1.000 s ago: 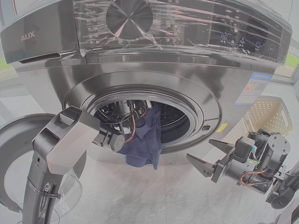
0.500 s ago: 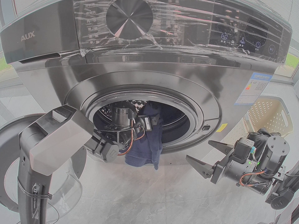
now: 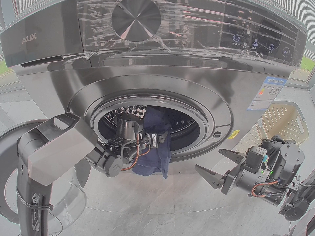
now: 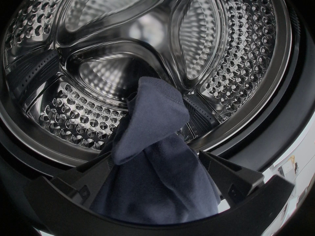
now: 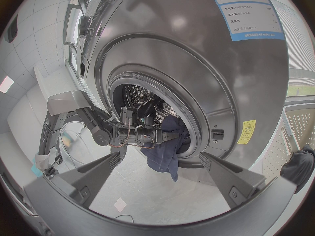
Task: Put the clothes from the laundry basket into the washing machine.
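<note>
A navy garment (image 3: pixel 154 149) hangs over the lower lip of the washing machine's round opening (image 3: pixel 210 128), part inside the drum (image 4: pixel 229 49) and part dangling outside. My left gripper (image 3: pixel 165 136) sits at the mouth of the opening, its fingers spread open on either side of the garment (image 4: pixel 157 174). The right gripper (image 3: pixel 208 159) hovers open and holding nothing, low and to the right of the machine. The beige laundry basket (image 3: pixel 288 118) stands beside the machine's right side with a dark piece of clothing (image 3: pixel 271 145) in it.
The washer's glass door (image 3: pixel 10 154) is swung open at the left, behind my left arm. Grey tiled floor (image 3: pixel 157 204) lies open in front of the machine. The control panel (image 3: pixel 183 20) is wrapped in plastic film.
My left arm has drawn back out of the drum, toward the lower left. The navy garment stays draped over the lip. The right arm has barely moved.
</note>
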Motion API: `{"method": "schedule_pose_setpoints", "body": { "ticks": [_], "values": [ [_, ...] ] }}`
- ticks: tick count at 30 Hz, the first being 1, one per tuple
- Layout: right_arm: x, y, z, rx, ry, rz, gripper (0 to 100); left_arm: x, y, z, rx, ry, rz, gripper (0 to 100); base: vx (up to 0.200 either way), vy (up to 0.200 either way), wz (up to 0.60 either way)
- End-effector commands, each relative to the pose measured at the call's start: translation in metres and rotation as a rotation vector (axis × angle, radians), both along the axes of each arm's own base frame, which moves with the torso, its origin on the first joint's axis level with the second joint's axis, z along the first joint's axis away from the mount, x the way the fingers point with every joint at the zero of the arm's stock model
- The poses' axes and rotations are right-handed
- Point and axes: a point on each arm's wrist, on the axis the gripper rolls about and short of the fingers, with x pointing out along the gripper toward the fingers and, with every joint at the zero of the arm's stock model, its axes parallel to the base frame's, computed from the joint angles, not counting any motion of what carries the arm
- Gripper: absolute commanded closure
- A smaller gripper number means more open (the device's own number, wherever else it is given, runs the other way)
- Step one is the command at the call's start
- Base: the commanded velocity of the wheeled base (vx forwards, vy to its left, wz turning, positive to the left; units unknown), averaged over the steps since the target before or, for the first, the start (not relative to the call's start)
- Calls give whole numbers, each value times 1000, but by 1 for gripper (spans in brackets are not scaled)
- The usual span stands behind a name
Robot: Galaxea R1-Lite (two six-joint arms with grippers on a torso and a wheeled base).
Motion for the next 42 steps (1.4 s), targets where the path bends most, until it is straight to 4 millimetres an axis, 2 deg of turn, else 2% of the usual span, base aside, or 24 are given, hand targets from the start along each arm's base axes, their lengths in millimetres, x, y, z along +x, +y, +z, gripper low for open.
{"method": "schedule_pose_setpoints", "body": {
  "ticks": [1, 8, 9, 13, 22, 25, 35, 39, 41, 42],
  "values": [
    [0, 0, 0, 0, 1, 2, 0, -6, 4, -16, 44, 49, -5, 0, 0, 0, 0],
    [-2, 2, 0, 1, 2, 13, 0, -8, 4, -20, 66, 49, -19, 0, 0, 0, 0],
    [-2, 2, 0, 1, 2, 13, 0, -8, 4, -19, 65, 48, -19, 100, 0, 0, 0],
    [-1, 3, -1, 1, 2, 13, 0, -5, 0, -13, 39, 11, -20, 100, 0, 0, 0],
    [-1, 3, -1, -1, 4, 13, 0, 20, -8, 16, -64, -154, 47, 100, 0, 0, 0],
    [-1, 3, -2, -2, 5, 13, 0, 23, -9, 27, -88, -185, 53, 100, 0, 0, 0],
    [-1, 3, -2, -4, 8, 13, 0, 36, -14, 45, -170, -285, 93, 100, 0, 0, 0],
    [-1, 3, -3, -5, 9, 13, 0, 30, -10, 40, -150, -256, 96, 100, 0, 0, 0],
    [-1, 3, -3, -5, 9, 14, 0, 12, -5, 40, -110, -203, 76, 100, 0, 0, 0],
    [-1, 3, -3, -5, 9, 14, 0, 12, -5, 40, -110, -203, 76, 100, 0, 0, 0]
  ]
}}
